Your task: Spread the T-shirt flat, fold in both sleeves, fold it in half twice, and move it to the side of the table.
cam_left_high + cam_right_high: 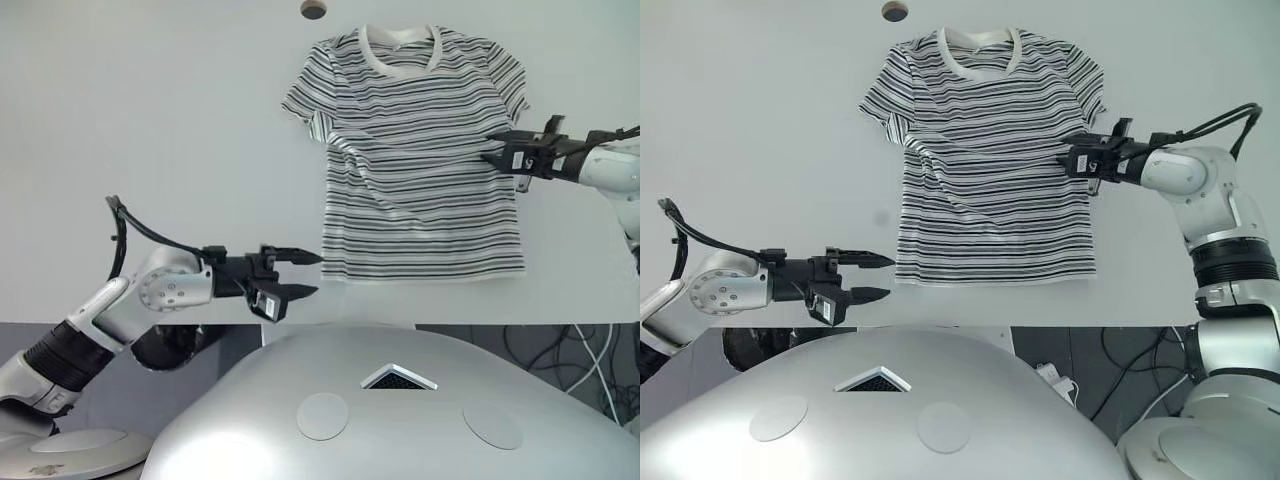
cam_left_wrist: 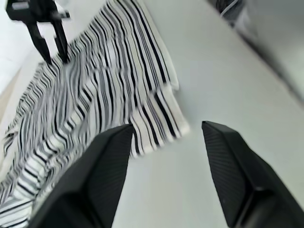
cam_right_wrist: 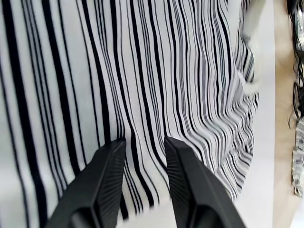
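Left arm [image 1: 150,285] stretched level, left jaws wide at 7 o'clock of the wrinkled black-and-white striped fabric T-shirt [image 1: 415,170] on the white surface [image 1: 150,120]; right arm [image 1: 1185,170] bent, right jaws narrow at its 3 o'clock edge

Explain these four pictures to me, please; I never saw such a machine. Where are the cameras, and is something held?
It is a humanoid robot with two arms, each ending in a two-fingered hand. The two wide pictures come from its head, the two close ones from its wrists. A striped T-shirt lies spread on a white table. The left hand is open beside the shirt's bottom corner; the right hand is open at its side edge. Neither seems to hold anything.
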Robot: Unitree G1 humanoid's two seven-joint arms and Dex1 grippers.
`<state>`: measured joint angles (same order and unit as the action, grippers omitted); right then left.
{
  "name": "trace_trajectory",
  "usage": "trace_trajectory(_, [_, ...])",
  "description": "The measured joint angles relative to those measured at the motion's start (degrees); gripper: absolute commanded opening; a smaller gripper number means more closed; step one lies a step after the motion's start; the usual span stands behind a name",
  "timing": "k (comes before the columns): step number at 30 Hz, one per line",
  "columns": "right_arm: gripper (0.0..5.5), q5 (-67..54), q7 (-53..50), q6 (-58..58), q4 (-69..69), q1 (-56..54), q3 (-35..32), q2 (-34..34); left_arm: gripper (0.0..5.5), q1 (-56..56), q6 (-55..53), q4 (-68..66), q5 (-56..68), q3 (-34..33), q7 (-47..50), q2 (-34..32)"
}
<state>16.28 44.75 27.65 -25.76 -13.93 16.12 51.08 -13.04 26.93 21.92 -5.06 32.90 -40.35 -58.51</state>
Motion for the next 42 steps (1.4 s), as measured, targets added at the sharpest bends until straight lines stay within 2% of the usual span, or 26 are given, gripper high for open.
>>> trace_trajectory(4, [1.51, -0.04, -0.40, 1.04, -0.02, -0.18, -0.56, 0.08, 2.68, -0.19, -2.97, 2.64, 4.63, -2.42, -3.31, 0.38])
trace_trajectory(7, [1.51, -1.91, -1.13, 1.78, 3.54, 1.10, -3.35, 0.36, 2.68, 0.97, -4.26, 3.54, 11.35, -7.04, -4.14, 1.60])
trace_trajectory(10, [1.51, -9.65, -1.84, 2.26, 8.69, 5.11, -8.89, 0.13, 2.68, 2.14, -2.70, 5.81, 22.15, -17.76, -3.71, 2.17])
trace_trajectory(12, [1.51, -14.10, -2.07, 2.04, 11.23, 7.64, -11.69, -0.16, 2.68, 4.49, -1.94, 4.84, 20.25, -21.32, -0.24, 6.33])
trace_trajectory(14, [1.51, -16.85, -2.45, 1.80, 13.60, 8.37, -13.32, -1.14, 2.68, 9.09, 1.43, 0.55, 10.62, -21.80, 4.82, 11.27])
trace_trajectory(18, [1.51, -19.55, -4.01, 1.71, 16.47, 10.35, -15.00, -3.13, 2.68, 15.46, 9.58, -10.54, -11.91, -18.35, 13.14, 16.49])
trace_trajectory(23, [1.51, -20.19, -10.46, 1.65, 14.09, 9.06, -18.83, -5.64, 2.68, 23.26, 18.37, -28.70, -44.79, -6.62, 30.18, 19.62])
trace_trajectory(26, [1.51, -18.19, -13.55, 1.40, 11.05, 5.61, -20.02, -7.11, 2.68, 29.02, 20.44, -38.19, -55.92, -0.49, 42.26, 21.22])
trace_trajectory(30, [1.51, -16.14, -14.32, 1.64, 10.66, 4.63, -19.75, -8.67, 2.68, 32.55, 21.14, -43.91, -58.61, 3.24, 50.19, 21.74])
trace_trajectory(35, [1.51, -14.19, -14.56, 1.72, 10.25, 4.59, -18.54, -10.01, 2.68, 33.89, 21.05, -45.30, -58.63, 5.49, 53.01, 20.97])
trace_trajectory(37, [1.51, -14.03, -14.51, 1.75, 10.18, 4.58, -18.20, -10.19, 2.68, 33.43, 21.25, -43.50, -57.86, 5.68, 51.28, 19.30])
trace_trajectory(42, [1.51, -13.91, -14.51, 1.78, 9.86, 4.62, -18.21, -10.18, 2.68, 27.76, 22.39, -35.80, -40.99, 4.94, 36.78, 12.35])
